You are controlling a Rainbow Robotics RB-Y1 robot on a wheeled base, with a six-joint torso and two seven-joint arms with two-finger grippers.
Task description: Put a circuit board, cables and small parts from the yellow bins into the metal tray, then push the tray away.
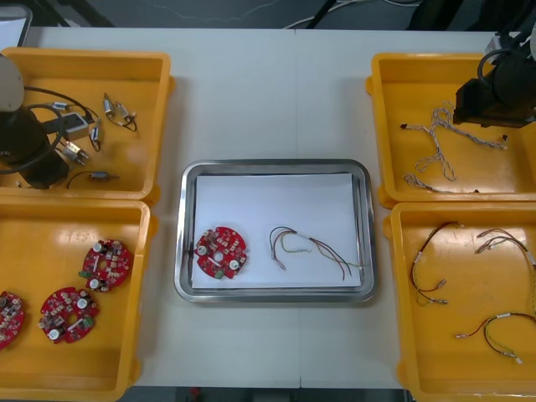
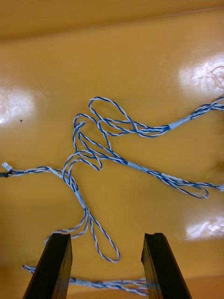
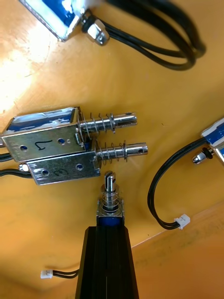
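Left gripper (image 3: 107, 232) is shut and empty by a small metal part (image 3: 110, 198) in the far-left bin (image 1: 100, 57), just beside two other parts (image 3: 60, 154). Right gripper (image 2: 107, 240) is wide open, holding nothing, low over blue-white cables (image 2: 109, 152) in the far-right bin (image 1: 435, 59). Tray (image 1: 188, 243) sits between the bins, with a board (image 1: 221, 251) and a red-yellow cable (image 1: 311, 244) on its white inside.

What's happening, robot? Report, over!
Left fingers shut, empty, by small metal part. Right fingers open over twisted cable. Tray holds board, red-yellow cable. Nothing blocking.
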